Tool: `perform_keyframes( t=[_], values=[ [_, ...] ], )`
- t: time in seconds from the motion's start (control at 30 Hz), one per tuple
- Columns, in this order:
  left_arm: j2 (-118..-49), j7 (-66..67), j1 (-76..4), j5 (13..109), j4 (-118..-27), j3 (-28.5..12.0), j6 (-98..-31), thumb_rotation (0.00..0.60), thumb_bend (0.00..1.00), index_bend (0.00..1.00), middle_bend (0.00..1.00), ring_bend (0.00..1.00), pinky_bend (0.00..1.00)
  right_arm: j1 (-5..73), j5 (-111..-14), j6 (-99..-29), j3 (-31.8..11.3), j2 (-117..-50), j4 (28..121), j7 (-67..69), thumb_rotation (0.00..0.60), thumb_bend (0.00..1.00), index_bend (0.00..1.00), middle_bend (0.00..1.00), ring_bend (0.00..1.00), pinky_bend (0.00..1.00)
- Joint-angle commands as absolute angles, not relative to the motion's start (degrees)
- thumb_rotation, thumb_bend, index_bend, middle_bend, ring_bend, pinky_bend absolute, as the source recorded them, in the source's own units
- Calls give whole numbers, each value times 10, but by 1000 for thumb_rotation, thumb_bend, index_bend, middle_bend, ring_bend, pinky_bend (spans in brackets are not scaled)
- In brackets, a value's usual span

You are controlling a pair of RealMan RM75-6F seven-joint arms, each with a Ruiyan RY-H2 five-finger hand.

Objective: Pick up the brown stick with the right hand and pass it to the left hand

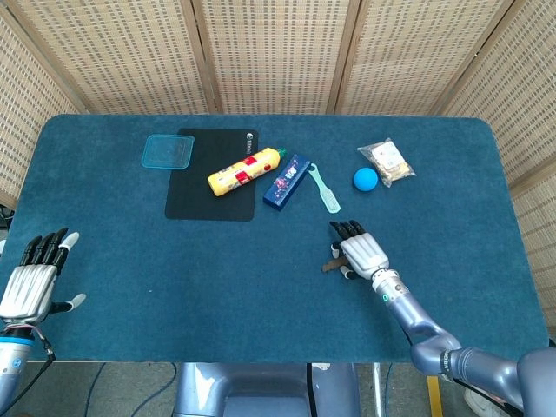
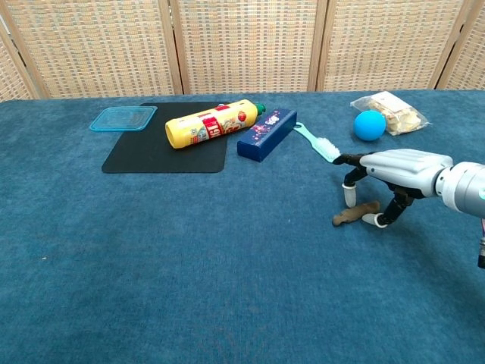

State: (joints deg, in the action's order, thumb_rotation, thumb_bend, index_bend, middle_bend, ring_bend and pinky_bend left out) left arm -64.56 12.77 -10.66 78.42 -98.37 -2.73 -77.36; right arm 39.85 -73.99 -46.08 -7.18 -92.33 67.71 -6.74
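The brown stick (image 2: 355,214) lies flat on the blue table, its left end showing in the head view as the brown stick (image 1: 331,265). My right hand (image 2: 390,173) hovers palm down right over it, fingers spread and arched, with fingertips coming down on either side of the stick's right end. The stick still rests on the cloth. In the head view my right hand (image 1: 360,250) covers only the stick's right end. My left hand (image 1: 33,278) stays at the table's near left edge, fingers apart, holding nothing.
Behind my right hand lie a teal toothbrush (image 2: 317,143), a blue box (image 2: 266,133), a yellow bottle (image 2: 211,123) and a black mat (image 2: 165,149) with a clear blue lid (image 2: 122,118). A blue ball (image 2: 369,125) and snack bag (image 2: 389,110) sit far right.
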Motion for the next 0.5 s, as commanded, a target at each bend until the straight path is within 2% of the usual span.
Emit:
perform_keyframes(
  t=[0.03,0.27,0.5],
  values=[
    [-646,128,-107,784,-983,-27,-774,600,0,0,0,0,0,398,-738,-462,-71,-925,672,-67,600,503,501,0,0,0],
    [-646,128,-107,783,-984,-27,-772,600,0,0,0,0,0,398,-728,-461,-74,-927,661,-66,600,503,510,0,0,0],
    [-648,132,-108,783,-983,-26,-770,600,0,0,0,0,0,396,-719,-459,-76,-927,659,-55,600,519,634,11,0,0]
  ],
)
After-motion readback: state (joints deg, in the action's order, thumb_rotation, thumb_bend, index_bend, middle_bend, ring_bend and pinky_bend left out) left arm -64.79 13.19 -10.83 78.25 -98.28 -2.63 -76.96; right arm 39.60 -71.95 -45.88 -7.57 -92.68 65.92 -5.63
